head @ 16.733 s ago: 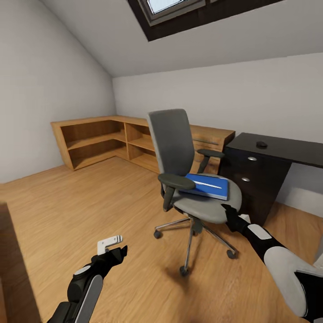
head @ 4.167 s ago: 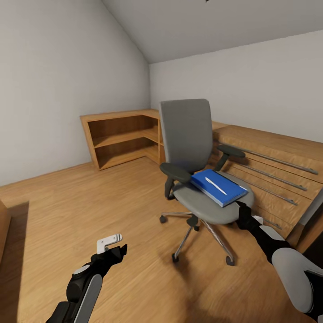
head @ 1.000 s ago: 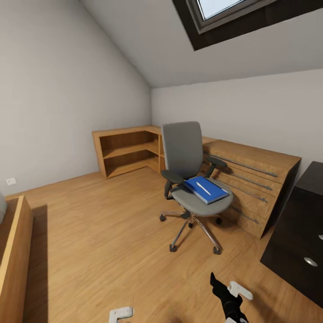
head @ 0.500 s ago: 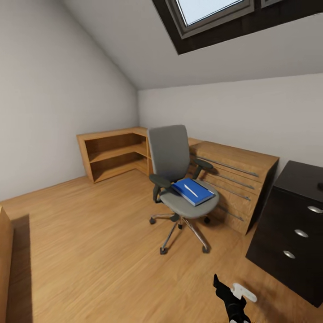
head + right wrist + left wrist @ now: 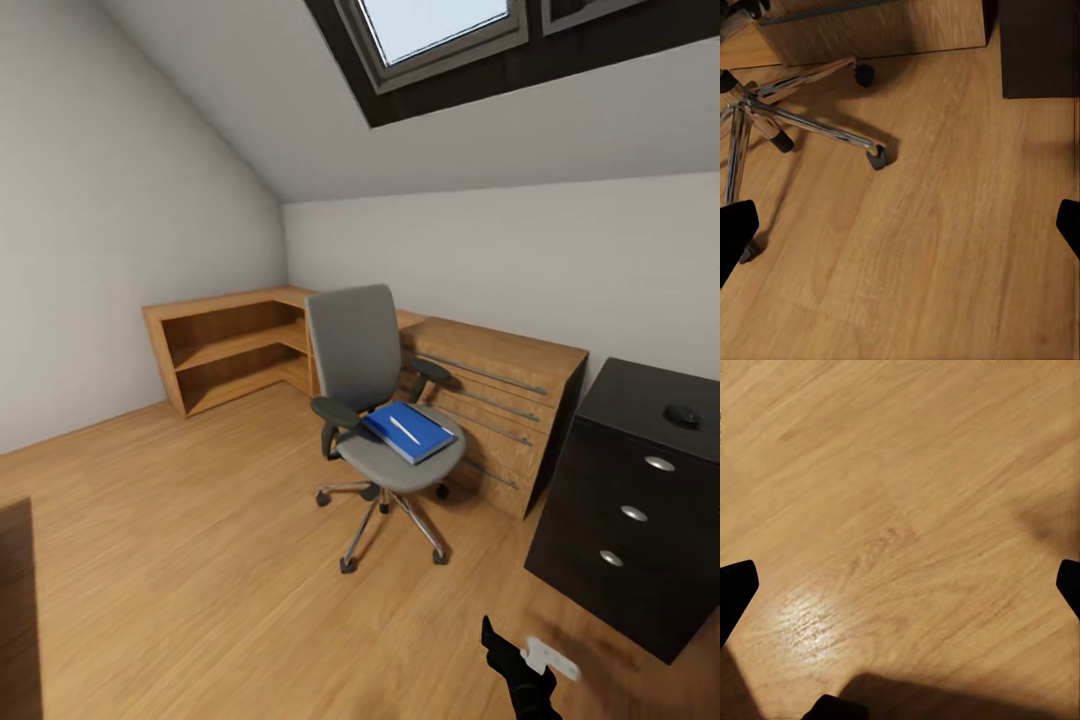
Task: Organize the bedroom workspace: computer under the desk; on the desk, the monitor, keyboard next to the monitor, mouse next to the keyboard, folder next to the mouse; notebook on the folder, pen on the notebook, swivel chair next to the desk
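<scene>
Right tool (image 5: 530, 655) low in head view, over bare floor (image 5: 200, 560), spread wide, holding nothing, touching nothing. In right wrist view its fingertips (image 5: 735, 232) sit far apart at the frame edges, floor between them, chair base legs and casters near. Left tool (image 5: 900, 585) also spread wide and empty in left wrist view, fingertips (image 5: 733, 589) at the edges, plain floor under it.

Chair (image 5: 375, 400) stands on the floor in front of the wood chest (image 5: 500, 400), well apart from the desk (image 5: 640, 500). Folder (image 5: 408, 432) lies flat on the chair seat, pen (image 5: 404, 431) on top of the folder. Cannot tell the notebook apart. Mouse (image 5: 682, 413) on the dark surface above the three-knob drawers.

Versus half a second earlier: the camera has swung right, so more of the desk shows and the mouse is in full view; chair and folder unmoved in the room.
</scene>
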You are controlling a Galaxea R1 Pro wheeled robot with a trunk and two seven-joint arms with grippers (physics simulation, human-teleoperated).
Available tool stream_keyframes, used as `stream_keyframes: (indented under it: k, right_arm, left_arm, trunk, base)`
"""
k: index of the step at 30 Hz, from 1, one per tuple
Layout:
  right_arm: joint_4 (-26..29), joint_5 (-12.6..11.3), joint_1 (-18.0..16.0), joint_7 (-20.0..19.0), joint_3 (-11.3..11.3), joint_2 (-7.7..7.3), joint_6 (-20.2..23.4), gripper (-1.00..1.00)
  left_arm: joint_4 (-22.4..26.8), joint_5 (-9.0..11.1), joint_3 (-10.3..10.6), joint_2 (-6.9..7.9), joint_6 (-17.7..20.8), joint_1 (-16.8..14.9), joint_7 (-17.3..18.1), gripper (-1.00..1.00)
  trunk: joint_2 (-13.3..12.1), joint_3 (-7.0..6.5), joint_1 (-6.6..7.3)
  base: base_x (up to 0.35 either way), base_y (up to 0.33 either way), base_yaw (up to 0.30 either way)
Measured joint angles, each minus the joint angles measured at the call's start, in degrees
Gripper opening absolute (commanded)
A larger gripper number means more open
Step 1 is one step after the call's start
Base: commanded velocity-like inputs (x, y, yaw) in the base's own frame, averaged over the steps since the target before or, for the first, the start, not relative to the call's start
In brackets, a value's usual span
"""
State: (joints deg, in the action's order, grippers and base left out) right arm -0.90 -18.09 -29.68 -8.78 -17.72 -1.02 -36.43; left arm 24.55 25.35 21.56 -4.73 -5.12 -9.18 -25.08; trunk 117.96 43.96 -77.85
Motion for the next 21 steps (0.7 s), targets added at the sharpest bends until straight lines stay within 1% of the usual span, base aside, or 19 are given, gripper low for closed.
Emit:
stream_keyframes:
  k: [1, 2, 3, 4, 5, 6, 9, 13, 17, 21]
  right_arm:
    - [0.02, 0.03, 0.11, -0.04, 0.02, -0.13, -0.05, 1.00]
    - [0.03, 0.95, 0.45, -0.25, 0.00, -0.60, -0.58, 1.00]
    - [-0.03, 5.49, 0.63, -0.29, 0.20, -0.75, -1.11, 1.00]
    - [-0.06, 6.76, 0.66, -0.26, 0.17, -0.73, -1.17, 1.00]
    - [-0.12, 8.81, 0.68, -0.16, 0.21, -0.68, -1.19, 1.00]
    - [-0.15, 10.26, 0.70, -0.07, 0.22, -0.55, -1.13, 1.00]
    - [-0.18, 11.51, 0.72, 0.04, 0.20, -0.34, -1.02, 1.00]
    - [-0.20, 12.46, 0.73, 0.12, 0.22, -0.13, -1.00, 1.00]
    - [-0.22, 12.71, 0.73, 0.14, 0.23, 0.10, -1.10, 1.00]
    - [-0.26, 12.70, 0.74, 0.14, 0.24, 0.22, -1.25, 1.00]
  left_arm:
    - [-0.02, 0.10, -0.01, -0.01, 0.00, 0.00, 0.01, 1.00]
    - [-0.04, 0.34, -0.04, -0.04, -0.05, 0.00, 0.02, 1.00]
    - [-0.06, 0.44, -0.04, -0.05, -0.09, 0.00, 0.03, 1.00]
    - [-0.07, 0.46, -0.05, -0.05, -0.11, 0.00, 0.03, 1.00]
    - [-0.08, 0.47, -0.05, -0.05, -0.13, 0.00, 0.03, 1.00]
    - [-0.09, 0.48, -0.02, -0.06, -0.16, 0.00, 0.03, 1.00]
    - [-0.09, 0.49, -0.02, -0.06, -0.17, 0.00, 0.03, 1.00]
    - [-0.11, 0.49, -0.04, -0.06, -0.23, 0.00, 0.03, 1.00]
    - [-0.17, 0.48, -0.01, -0.06, -0.30, 0.00, 0.02, 1.00]
    - [-0.19, 0.15, 0.03, -0.13, -0.42, -0.01, -0.04, 1.00]
  trunk:
    - [-0.40, -0.18, 0.22]
    - [-0.80, -0.36, 0.44]
    - [-1.20, -0.54, 0.66]
    - [-1.60, -0.72, 0.88]
    - [-2.01, -0.90, 1.10]
    - [-2.41, -1.08, 1.32]
    - [-3.61, -1.61, 1.98]
    - [-5.22, -2.33, 2.86]
    - [-6.82, -3.05, 3.74]
    - [-8.42, -3.77, 4.61]
  base:
    - [0.000, 0.000, -0.005]
    - [0.000, 0.000, -0.002]
    - [0.000, 0.000, -0.001]
    - [0.000, 0.000, 0.000]
    - [0.000, 0.000, 0.000]
    - [0.000, 0.000, 0.000]
    - [0.000, 0.000, 0.000]
    - [0.000, 0.000, 0.000]
    - [0.000, 0.000, -0.016]
    - [0.000, 0.000, -0.172]
